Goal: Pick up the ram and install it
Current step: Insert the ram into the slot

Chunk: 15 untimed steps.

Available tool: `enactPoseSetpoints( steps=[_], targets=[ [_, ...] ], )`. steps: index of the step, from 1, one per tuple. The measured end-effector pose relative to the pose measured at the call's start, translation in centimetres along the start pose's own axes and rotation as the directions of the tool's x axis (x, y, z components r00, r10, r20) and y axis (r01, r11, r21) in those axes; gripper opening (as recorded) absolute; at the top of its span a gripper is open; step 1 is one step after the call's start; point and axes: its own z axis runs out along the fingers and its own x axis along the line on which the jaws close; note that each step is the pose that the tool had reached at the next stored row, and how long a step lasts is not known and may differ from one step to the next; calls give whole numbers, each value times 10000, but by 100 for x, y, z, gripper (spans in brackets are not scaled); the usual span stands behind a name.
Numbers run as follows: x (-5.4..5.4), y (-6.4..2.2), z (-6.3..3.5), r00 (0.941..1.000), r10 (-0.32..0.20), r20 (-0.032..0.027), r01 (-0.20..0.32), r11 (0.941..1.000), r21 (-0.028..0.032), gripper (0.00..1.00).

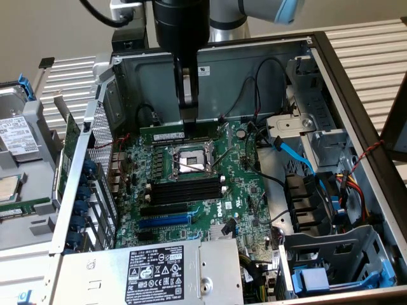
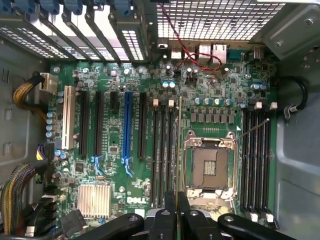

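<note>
Slatted table (image 1: 362, 44) carries the open case (image 1: 346, 95). Past the slots (image 1: 187, 190) and socket (image 1: 191, 162), at twelve o'clock, the ram (image 1: 162, 132) hangs edge-down over the board, pinched by the gripper (image 1: 189, 117), jaws nearly closed on it. I'd want it level and parallel to a slot before pressing.

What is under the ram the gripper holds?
In the wrist view, the motherboard: black memory slots and the empty processor socket show either side of the ram, seen edge-on. The strip directly beneath it is covered.
</note>
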Motion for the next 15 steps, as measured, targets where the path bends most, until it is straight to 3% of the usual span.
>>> enactPoseSetpoints(
  steps=[5,15],
  targets=[
    [29,-1,92,10000,0,-2,0,10000,19,13],
    [43,-4,271,10000,8,-2,-8,9999,121,13]
  ],
)
